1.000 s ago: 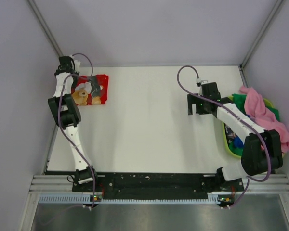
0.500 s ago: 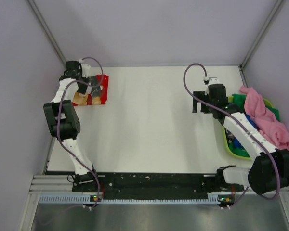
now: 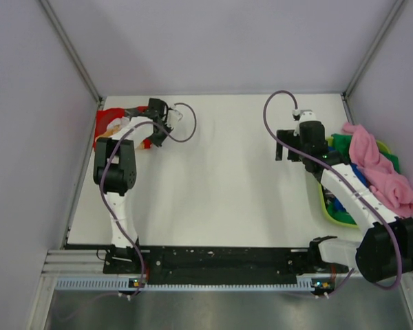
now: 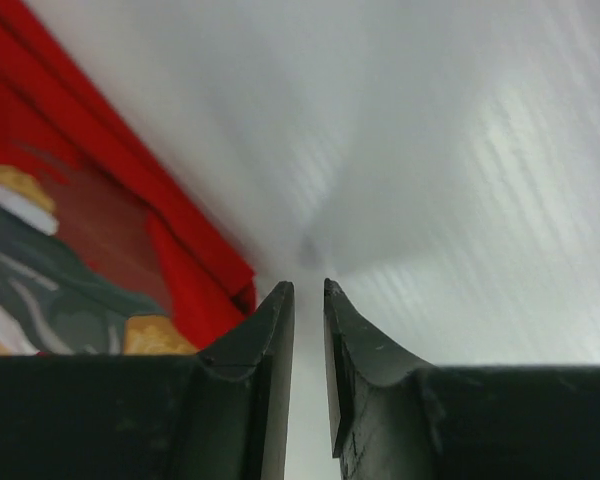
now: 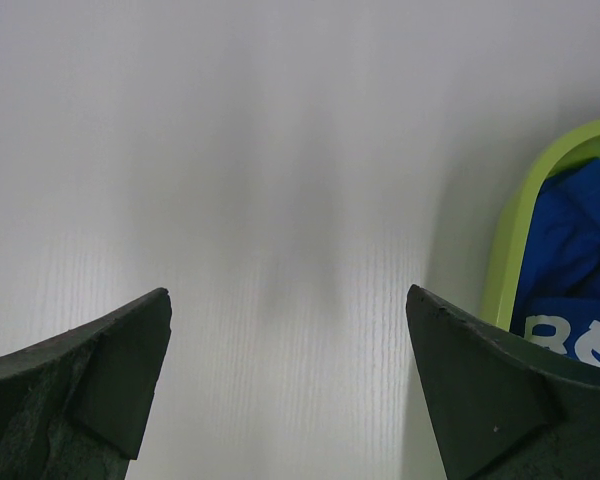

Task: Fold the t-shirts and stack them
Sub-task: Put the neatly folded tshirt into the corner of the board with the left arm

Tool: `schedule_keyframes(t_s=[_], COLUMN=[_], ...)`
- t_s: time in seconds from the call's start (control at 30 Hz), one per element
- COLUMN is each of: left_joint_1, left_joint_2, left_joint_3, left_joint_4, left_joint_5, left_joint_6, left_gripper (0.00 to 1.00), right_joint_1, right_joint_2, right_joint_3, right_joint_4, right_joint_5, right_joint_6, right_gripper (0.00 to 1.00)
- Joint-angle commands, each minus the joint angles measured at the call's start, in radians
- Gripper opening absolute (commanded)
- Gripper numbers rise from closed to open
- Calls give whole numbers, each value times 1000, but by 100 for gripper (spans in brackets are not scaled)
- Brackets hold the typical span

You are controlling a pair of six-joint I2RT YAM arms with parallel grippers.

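top: left tool (image 3: 158,130) has swung off the red shirt (image 3: 107,124) toward mid-surface (image 3: 220,185). the shirt lies folded in the far left corner. right tool (image 3: 289,146) is still close to the basket (image 3: 325,199), with the pink shirt (image 3: 378,168) draped over it.
left wrist: jaws nearly together, only a slit, nothing in them. red shirt just beside.
right wrist: jaws spread wide, empty. blue shirt (image 5: 570,260) in the basket.
likely the red one is not done yet and the next shirt still waits in the basket.

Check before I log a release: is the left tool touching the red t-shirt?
Cannot tell. In the left wrist view the left tool ends at the red t-shirt edge; neither gap nor contact shows.
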Motion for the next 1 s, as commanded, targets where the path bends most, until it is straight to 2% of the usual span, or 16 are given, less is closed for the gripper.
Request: schedule_keyframes(t_s=[0.0,0.27,0.37,0.5,0.57,0.67,0.8,0.87,0.97], left_joint_1=[34,75,57,-9,-34,-43,-43,-43,-38], left_joint_2=[55,21,-70,-253,-354,-506,-728,-869,-957], left_joint_3=[73,51,8,-131,-200,-326,-557,-703,-840], left_joint_4=[-22,-21,-33,-24,-16,18,126,241,338], left_joint_5=[-108,-156,-63,91,163,296,373,328,210], left_joint_6=[-15,-17,-15,6,-7,-52,-112,-125,-154], left_gripper=[22,22,28,49,63,99,99,99,99], right_joint_1=[-4,-4,-4,-5,-4,-5,-4,-4,-4], right_joint_2=[-15,-5,0,-6,-12,-34,-96,-133,-201], right_joint_3=[-6,-3,-3,-7,-12,-39,-136,-189,-271], right_joint_4=[36,36,36,36,36,48,111,142,180], right_joint_5=[20,19,5,-4,-9,-24,-41,-32,-44], right_joint_6=[-11,-14,-14,-14,-10,10,42,61,81], right_gripper=[99,99,99,99,99,99,99,99,99])
